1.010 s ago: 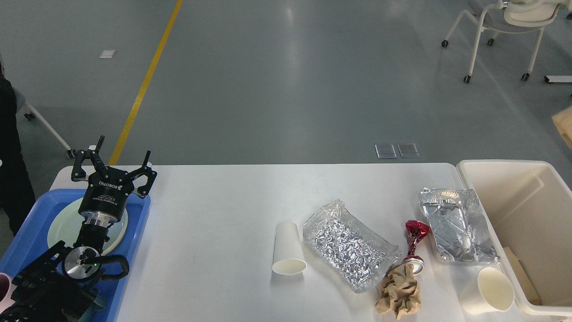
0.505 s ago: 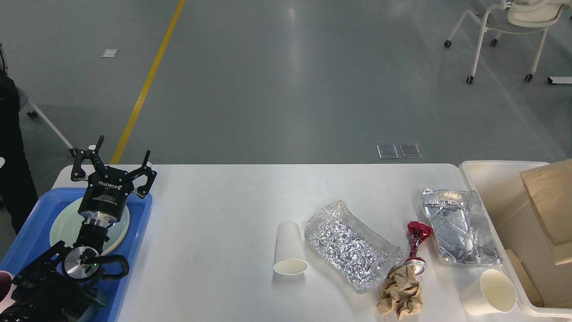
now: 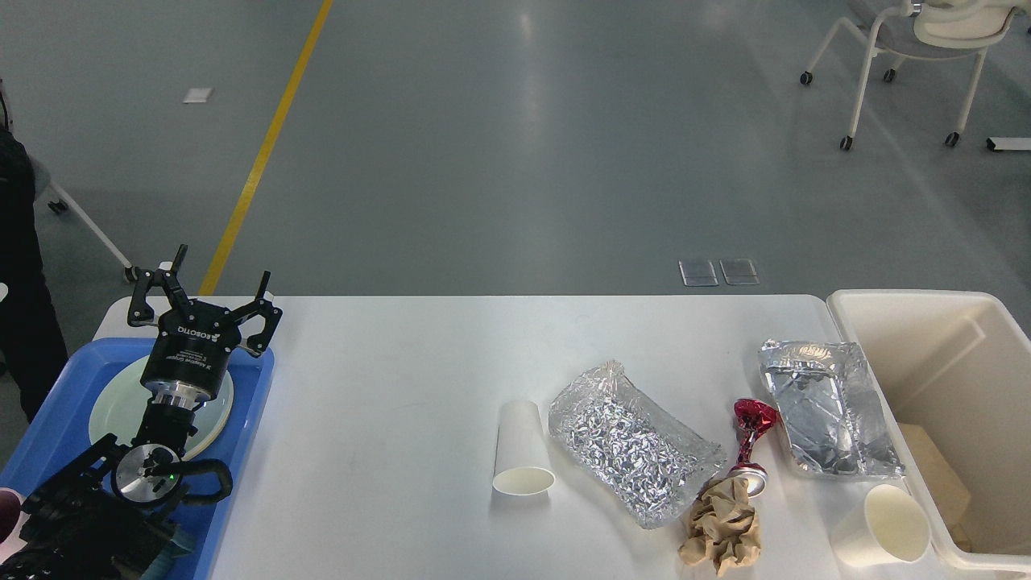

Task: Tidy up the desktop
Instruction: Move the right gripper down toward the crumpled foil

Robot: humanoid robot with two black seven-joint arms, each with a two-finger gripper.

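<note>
Head view: our left arm rises from the lower left corner over the blue tray (image 3: 48,419), its left gripper (image 3: 205,286) pointing away from us, fingers spread apart and holding nothing, above a pale plate (image 3: 109,415) it partly hides. The desktop (image 3: 387,387) spans the frame's lower half, its near edge cut off. We see no right arm.

desktop (image 3: 387,379): smooth white, faint sheen
tray (image 3: 48,419): glossy blue plastic
bin (image 3: 950,354): matt cream plastic
bag (image 3: 628,439): crinkled shiny foil
cup (image 3: 522,447): matt white paper
wad (image 3: 721,528): rough crumpled brown paper
gripper (image 3: 208,296): matt black, metal collar
</note>
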